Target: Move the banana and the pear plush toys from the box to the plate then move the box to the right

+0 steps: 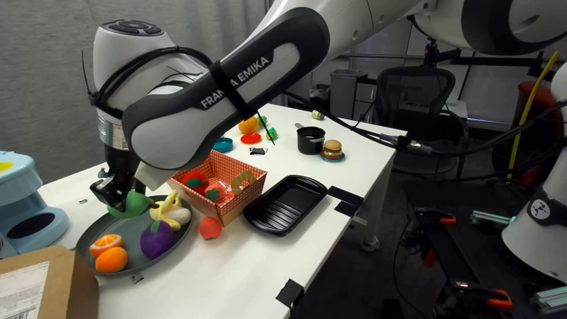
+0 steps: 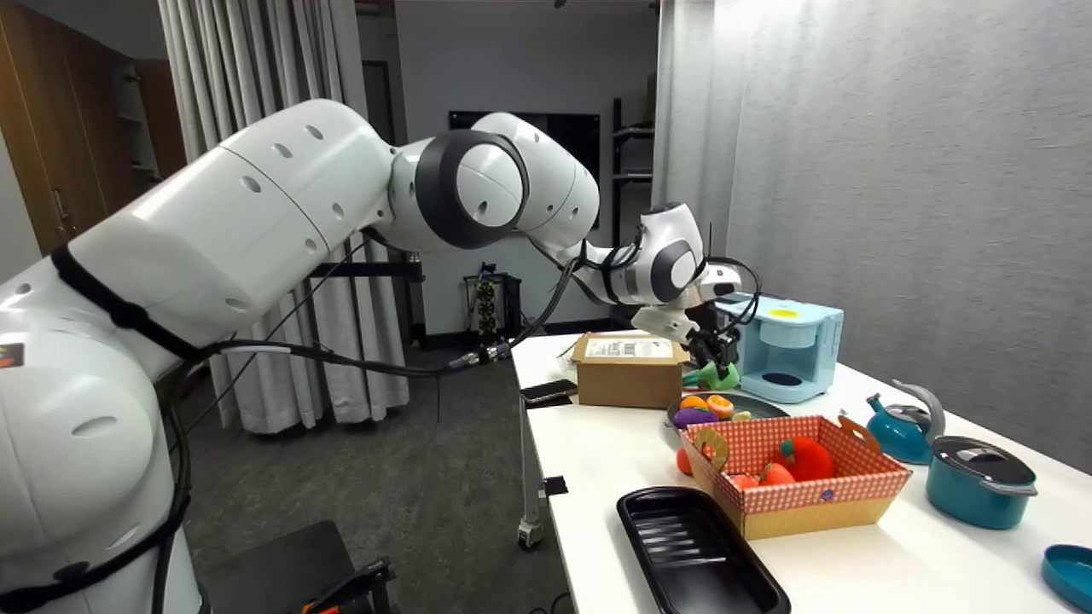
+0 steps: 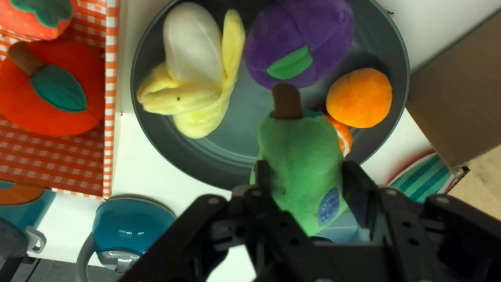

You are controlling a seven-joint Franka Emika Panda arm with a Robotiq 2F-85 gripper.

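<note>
The green pear plush (image 3: 303,145) is held between the two fingers of my gripper (image 3: 307,174), its brown stem pointing away from the gripper. In an exterior view the gripper (image 1: 128,195) holds the pear (image 1: 129,206) over the far part of the dark grey plate (image 1: 126,228). The pear does not touch the plate. The half-peeled banana plush (image 3: 197,74) lies on the plate, on the side toward the box; it also shows in an exterior view (image 1: 172,213). The red-checkered box (image 2: 827,512) stands beside the plate with red fruit plushes inside.
The plate also holds a purple plush (image 1: 157,240) and orange plushes (image 1: 111,260). A cardboard box (image 2: 627,379) and a light blue coffee machine (image 2: 789,350) stand close by. A red plush (image 1: 210,227) and a black tray (image 1: 288,204) lie near the checkered box. A teal kettle (image 2: 904,431) stands behind it.
</note>
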